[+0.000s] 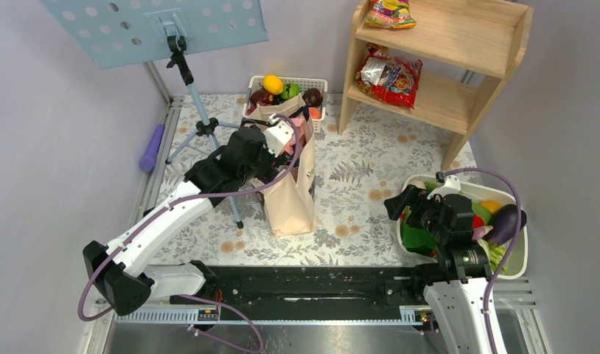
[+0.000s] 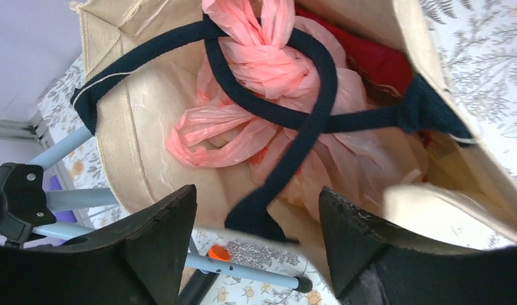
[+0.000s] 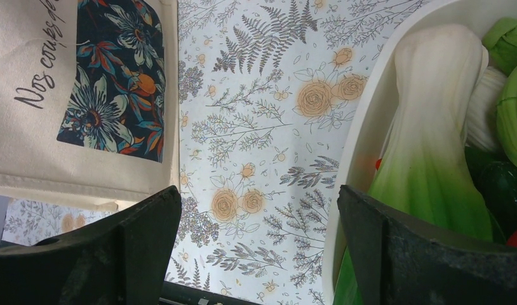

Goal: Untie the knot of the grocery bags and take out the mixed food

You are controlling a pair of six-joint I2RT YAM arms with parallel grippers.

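A pink plastic grocery bag (image 2: 243,136) sits inside the beige canvas tote (image 1: 291,193), which stands upright mid-table. The bag's knot (image 2: 268,60) of twisted pink handles lies at the top, and the tote's navy strap handles (image 2: 319,105) cross over and around it. A red item (image 2: 376,57) shows behind the pink plastic; the bag's contents are hidden. My left gripper (image 2: 257,192) is open and empty, hovering just above the tote's mouth (image 1: 286,144). My right gripper (image 3: 259,190) is open and empty, well above the table by the rim of a white bowl (image 1: 400,203).
A white bowl (image 3: 364,127) of vegetables, including a pale green stalk (image 3: 434,127), is at the right. A white basket (image 1: 317,82) of fruit stands behind the tote. A wooden shelf (image 1: 459,44) holds snack packets. A music stand's tripod (image 1: 201,125) stands left of the tote.
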